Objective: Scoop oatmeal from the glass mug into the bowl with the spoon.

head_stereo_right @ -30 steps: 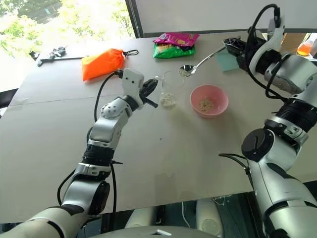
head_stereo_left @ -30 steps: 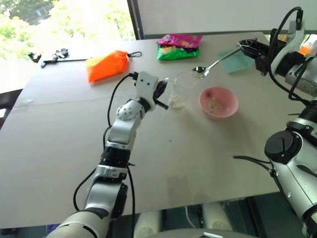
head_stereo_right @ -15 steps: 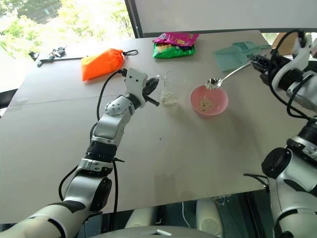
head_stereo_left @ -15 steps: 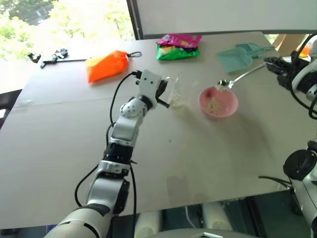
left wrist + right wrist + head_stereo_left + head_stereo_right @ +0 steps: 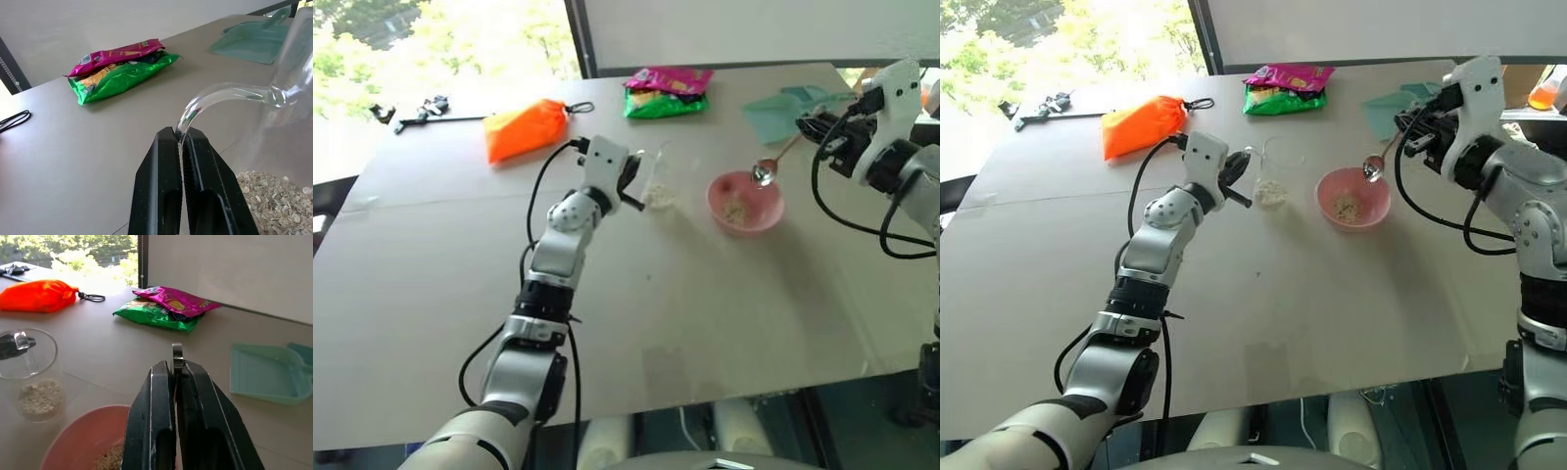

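Observation:
The glass mug (image 5: 658,176) stands mid-table with pale oatmeal (image 5: 1272,193) in its bottom. My left gripper (image 5: 179,134) is shut on the mug's thin handle (image 5: 220,95). To the mug's right sits the pink bowl (image 5: 749,227) with a little oatmeal (image 5: 736,209) inside. My right gripper (image 5: 815,132) is shut on the handle of the silver spoon (image 5: 766,172). The spoon slants down with its small bowl over the pink bowl's far right rim. In the right wrist view the spoon's handle (image 5: 177,356) sticks up between the fingers (image 5: 151,421).
A teal plastic scoop (image 5: 778,113) lies behind the bowl, close to my right gripper. Green and magenta snack packs (image 5: 667,93) lie at the back, an orange pouch (image 5: 524,129) at back left, and a black tool (image 5: 416,113) near the far left edge.
My right gripper carried the spoon from above the mug across to the bowl, drew back and lower, and rolled so the spoon tips downward. The left gripper and mug stayed put.

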Robot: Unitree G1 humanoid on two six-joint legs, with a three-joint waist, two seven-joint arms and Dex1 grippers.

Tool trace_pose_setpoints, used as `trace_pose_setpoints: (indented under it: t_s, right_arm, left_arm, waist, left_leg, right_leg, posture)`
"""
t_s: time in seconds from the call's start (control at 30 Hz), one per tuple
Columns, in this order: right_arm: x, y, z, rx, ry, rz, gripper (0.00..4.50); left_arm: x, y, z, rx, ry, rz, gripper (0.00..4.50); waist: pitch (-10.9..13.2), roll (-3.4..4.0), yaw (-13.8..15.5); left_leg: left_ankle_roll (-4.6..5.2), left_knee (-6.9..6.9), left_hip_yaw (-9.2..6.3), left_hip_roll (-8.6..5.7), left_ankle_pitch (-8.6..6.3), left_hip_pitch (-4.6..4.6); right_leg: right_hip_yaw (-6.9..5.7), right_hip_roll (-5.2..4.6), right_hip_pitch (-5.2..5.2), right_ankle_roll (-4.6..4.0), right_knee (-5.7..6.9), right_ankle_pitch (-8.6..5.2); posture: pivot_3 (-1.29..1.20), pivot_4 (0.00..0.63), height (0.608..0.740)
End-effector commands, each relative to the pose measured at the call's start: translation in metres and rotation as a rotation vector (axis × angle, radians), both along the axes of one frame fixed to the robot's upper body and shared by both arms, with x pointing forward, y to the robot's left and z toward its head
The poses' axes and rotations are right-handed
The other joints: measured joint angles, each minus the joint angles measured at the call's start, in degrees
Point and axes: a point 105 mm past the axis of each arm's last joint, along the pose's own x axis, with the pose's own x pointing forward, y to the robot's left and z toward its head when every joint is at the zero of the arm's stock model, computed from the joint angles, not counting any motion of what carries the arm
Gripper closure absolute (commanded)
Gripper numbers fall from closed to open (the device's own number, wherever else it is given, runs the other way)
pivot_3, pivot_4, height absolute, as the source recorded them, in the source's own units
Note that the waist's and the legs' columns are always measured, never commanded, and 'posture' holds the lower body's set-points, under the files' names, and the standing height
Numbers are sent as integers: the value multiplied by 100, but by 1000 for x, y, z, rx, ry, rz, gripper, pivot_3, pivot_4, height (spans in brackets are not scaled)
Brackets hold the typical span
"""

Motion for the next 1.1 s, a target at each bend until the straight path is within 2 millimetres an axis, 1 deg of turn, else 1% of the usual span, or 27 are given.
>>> trace_pose_setpoints:
  t_s: [0.03,0.13,0.2,0.3,0.4,0.47,0.6,0.73,0.83,0.9,0.93,0.97,1.0,1.03,1.1]
  right_arm:
    - [-13,5,20,-24,-105,51,4500]
    - [-14,-1,41,248,-73,81,4500]
    - [-21,4,55,388,-58,150,4500]
    - [-28,16,70,543,-46,243,4500]
    - [-32,31,74,600,-21,298,4500]
    - [-32,42,71,601,-1,319,4500]
    - [-27,67,53,540,53,346,4500]
    - [-19,83,41,508,81,347,4500]
    - [-11,93,19,433,126,347,4500]
    - [-8,99,11,416,141,358,3740]
    - [-7,101,10,412,145,363,3449]
    - [-7,104,8,403,147,371,2992]
    - [-8,107,7,400,151,388,2395]
    - [-8,112,7,393,153,406,2066]
    - [-10,118,6,378,153,433,1012]
  left_arm:
    - [-4,-1,27,-24,-101,-3,4447]
    - [-4,-2,27,-29,-102,-6,4447]
    - [-4,-3,28,-37,-103,-10,4447]
    - [-4,-4,29,-42,-102,-11,4447]
    - [-4,-4,29,-48,-101,-12,4447]
    - [-4,-5,30,-58,-105,-15,4447]
    - [-7,-9,38,-86,-131,-36,4447]
    - [-13,-12,44,-113,-159,-62,4447]
    - [-21,-15,46,-147,-177,-79,4447]
    - [-25,-14,46,-169,-186,-82,4500]
    - [-27,-14,46,-176,-189,-83,4500]
    - [-28,-14,46,-176,-188,-83,4500]
    - [-28,-11,44,-177,-182,-73,4500]
    - [-28,-8,41,-182,-172,-59,4500]
    - [-29,-2,37,-194,-157,-35,4500]
  waist:
    - [0,-1,1]
    - [2,-4,-1]
    - [3,-5,1]
    - [3,-5,11]
    - [3,-5,17]
    - [3,-5,22]
    - [3,-5,9]
    - [3,-5,-3]
    - [3,-5,-9]
    - [3,-5,-13]
    - [3,-5,-14]
    - [3,-5,-17]
    - [3,-5,-20]
    - [3,-5,-26]
    - [3,-5,-45]
  left_leg:
    - [0,0,0,0,0,0]
    - [0,3,-1,1,0,0]
    - [0,4,0,1,0,1]
    - [-1,3,-2,1,0,0]
    - [-1,2,-2,1,0,0]
    - [0,2,-2,0,0,0]
    - [0,3,-2,-1,0,0]
    - [0,3,-2,-1,0,0]
    - [0,3,-2,-1,0,0]
    - [-1,2,-2,-1,0,0]
    - [-1,3,-1,-1,0,0]
    - [-1,3,-2,-1,0,0]
    - [-1,3,-2,-1,0,0]
    - [-1,3,-2,-1,1,0]
    - [-1,3,-2,0,0,2]
  right_leg:
    - [0,0,0,0,0,0]
    - [0,0,1,0,4,0]
    - [2,-1,0,0,8,0]
    - [2,-1,-1,-1,7,0]
    - [2,-1,-1,-1,7,0]
    - [2,-2,-1,0,7,0]
    - [2,-2,-2,0,9,0]
    - [2,-2,-2,0,9,0]
    - [2,-2,-3,0,8,0]
    - [2,-2,-3,0,7,0]
    - [2,-2,-3,0,7,0]
    - [2,-2,-3,0,8,0]
    - [2,-2,-3,0,8,0]
    - [2,-2,-4,0,9,0]
    - [2,0,-4,0,10,0]
  posture:
    - [0,150,740]
    - [0,150,740]
    - [0,150,740]
    - [0,150,740]
    - [0,150,740]
    - [0,150,740]
    - [0,150,740]
    - [0,150,740]
    - [0,150,740]
    - [0,150,740]
    - [0,150,740]
    - [0,150,740]
    - [0,150,740]
    - [0,150,740]
    - [0,150,740]
